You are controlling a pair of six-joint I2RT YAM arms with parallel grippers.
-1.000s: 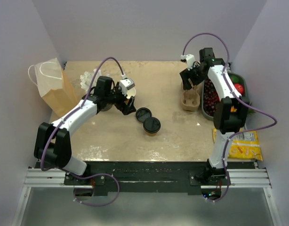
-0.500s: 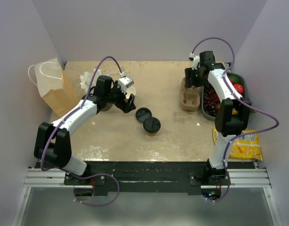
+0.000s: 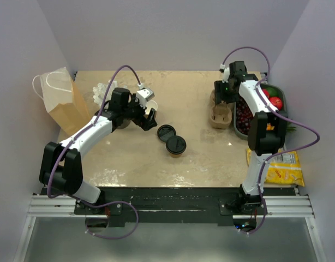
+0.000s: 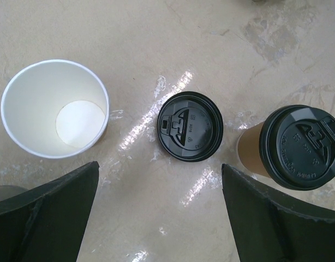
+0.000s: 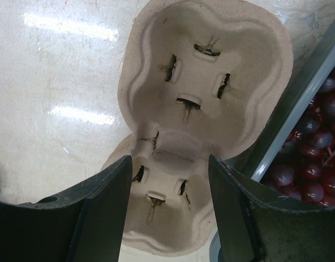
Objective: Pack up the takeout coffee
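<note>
Plainly, the takeout coffee (image 3: 176,146) stands upright, its lidded end on top.

A pale, stone-patterned table (image 3: 200,164) carries several items. Just ahead of the left pincer (image 4: 159,218), on its left side, a lidless paper cup (image 4: 31,103) stands upright, white inside. Straight ahead of that pincer's gap, a loose black lid (image 4: 190,126) lies flat. Directly below the right pincer (image 5: 167,185) sits a moulded pulp cup carrier (image 5: 205,82). Just to the right of the carrier is a tray of dark red fruit (image 5: 312,153). Well left of the left pincer stands a brown paper bag (image 3: 64,109). A yellow packet (image 3: 282,166) lies well behind the right pincer, near the table's front edge.
</note>
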